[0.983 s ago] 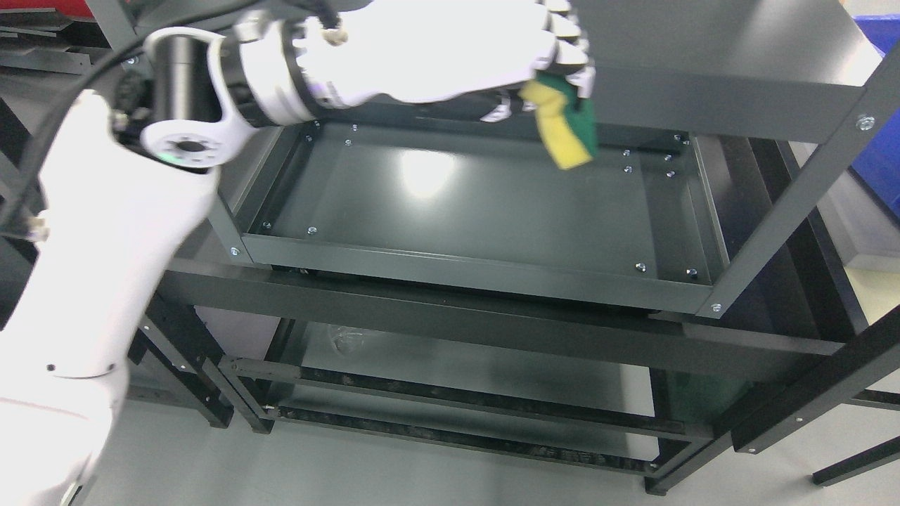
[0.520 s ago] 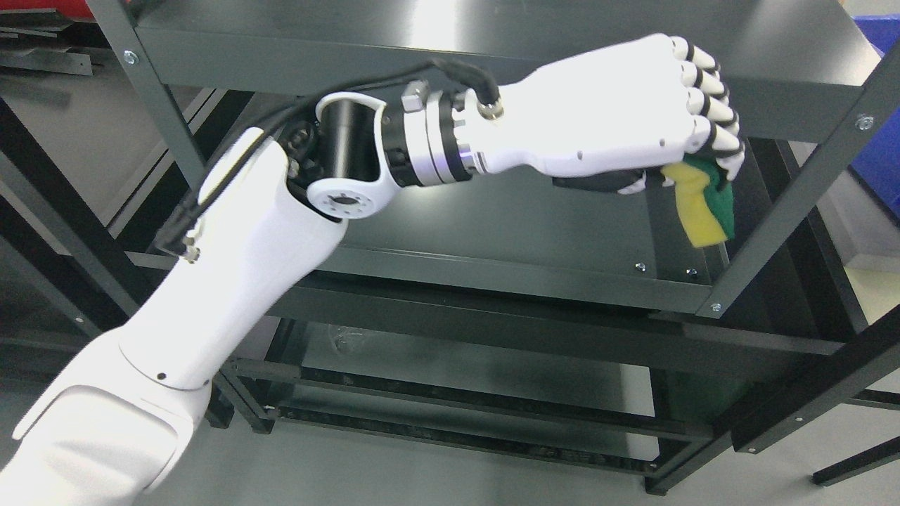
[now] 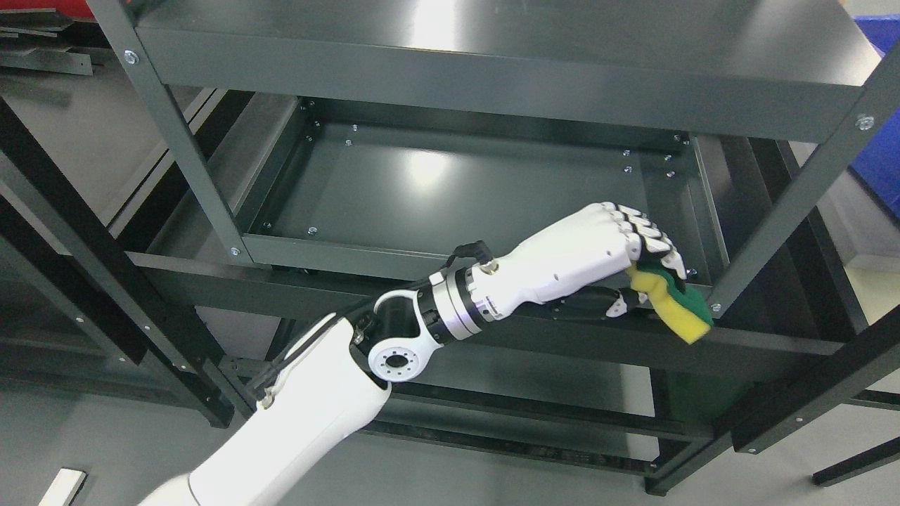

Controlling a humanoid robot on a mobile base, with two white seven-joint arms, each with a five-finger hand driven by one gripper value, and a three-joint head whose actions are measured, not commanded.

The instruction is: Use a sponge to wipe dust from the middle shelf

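Left hand (image 3: 598, 246) now lower, at middle shelf (image 3: 450, 256) front-right corner, fingers (image 3: 650, 239) curled round half-hidden sponge (image 3: 678, 313).

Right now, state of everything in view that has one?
left hand: shut on sponge, at the middle shelf's front right corner
sponge: gripped, yellow side outward, hanging over the front rim
middle shelf: bare, glossy, nothing lying on it
top shelf: nothing visible on it
right hand: not in view

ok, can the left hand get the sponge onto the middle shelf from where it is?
Probably yes. The left hand grips the sponge at the middle shelf front right corner; the bare opening looks unobstructed.
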